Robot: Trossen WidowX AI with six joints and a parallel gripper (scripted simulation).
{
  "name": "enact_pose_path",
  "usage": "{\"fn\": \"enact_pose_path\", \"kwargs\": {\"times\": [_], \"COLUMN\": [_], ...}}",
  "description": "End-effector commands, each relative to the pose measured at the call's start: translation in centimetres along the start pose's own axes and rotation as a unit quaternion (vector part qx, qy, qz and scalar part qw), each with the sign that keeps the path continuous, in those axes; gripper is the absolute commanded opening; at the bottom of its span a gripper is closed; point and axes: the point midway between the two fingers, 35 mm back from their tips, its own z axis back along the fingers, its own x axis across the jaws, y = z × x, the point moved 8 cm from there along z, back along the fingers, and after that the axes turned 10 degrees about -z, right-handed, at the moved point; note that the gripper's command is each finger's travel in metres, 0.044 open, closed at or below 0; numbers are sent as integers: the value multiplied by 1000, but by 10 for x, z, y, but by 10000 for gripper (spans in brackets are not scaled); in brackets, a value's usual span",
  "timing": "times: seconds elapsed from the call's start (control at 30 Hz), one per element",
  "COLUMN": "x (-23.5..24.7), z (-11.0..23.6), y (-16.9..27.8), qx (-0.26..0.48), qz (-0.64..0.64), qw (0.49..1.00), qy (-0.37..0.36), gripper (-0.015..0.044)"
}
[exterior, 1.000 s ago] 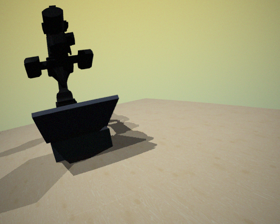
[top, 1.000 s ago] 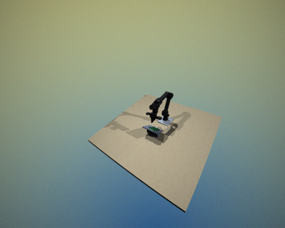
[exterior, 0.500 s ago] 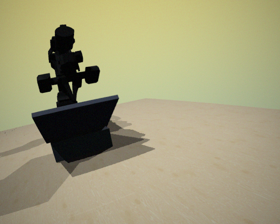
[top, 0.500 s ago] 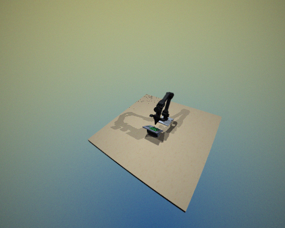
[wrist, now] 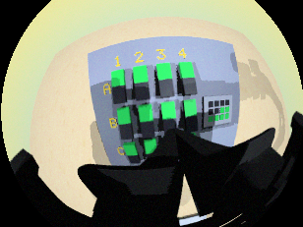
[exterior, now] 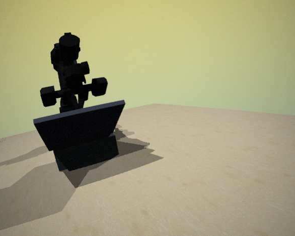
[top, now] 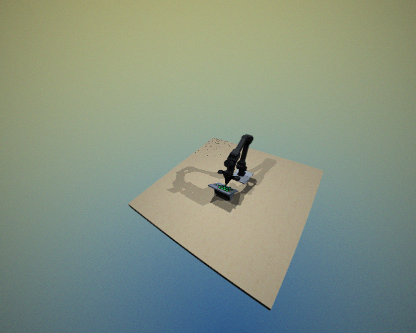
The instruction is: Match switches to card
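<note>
The grey switch panel (wrist: pixel 98 66) (top: pixel 213 186) carries a grid of green-and-dark rocker switches (wrist: pixel 140 81) in rows A, B, C and columns 1 to 4. The small card (wrist: pixel 218 112) lies to the right of the grid, with dark and green squares. My gripper (wrist: pixel 178 137) (top: pixel 228 180) is shut and empty. It hangs close over the near right part of the grid and hides the row C switches in columns 3 and 4. I cannot tell which half of each switch is raised. The exterior view shows only the panel's dark back (exterior: pixel 79 125), which hides the fingertips.
The panel stands tilted on a dark wedge base (exterior: pixel 86 152) on the tan table (top: pixel 244 243). The arm's grey base plate (top: pixel 246 177) sits just behind the panel. The arm's shadow falls to the left of the panel.
</note>
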Motion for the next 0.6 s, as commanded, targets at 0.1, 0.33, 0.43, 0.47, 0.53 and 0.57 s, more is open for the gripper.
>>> {"fn": "enact_pose_path", "kwargs": {"times": [0.1,0.33,0.43,0.47,0.53,0.57], "x": [-1,-1,-1,-1,-1,-1], "z": [-11,-15,-15,-15,-15,-15], "y": [2,2,2,2,2,2], "qx": [3,3,3,3,3,3], "qz": [-2,-2,-2,-2,-2,-2], "qw": [1000,1000,1000,1000,1000,1000], "qy": [2,2,2,2,2,2], "gripper": [0,0,0,0,0,0]}}
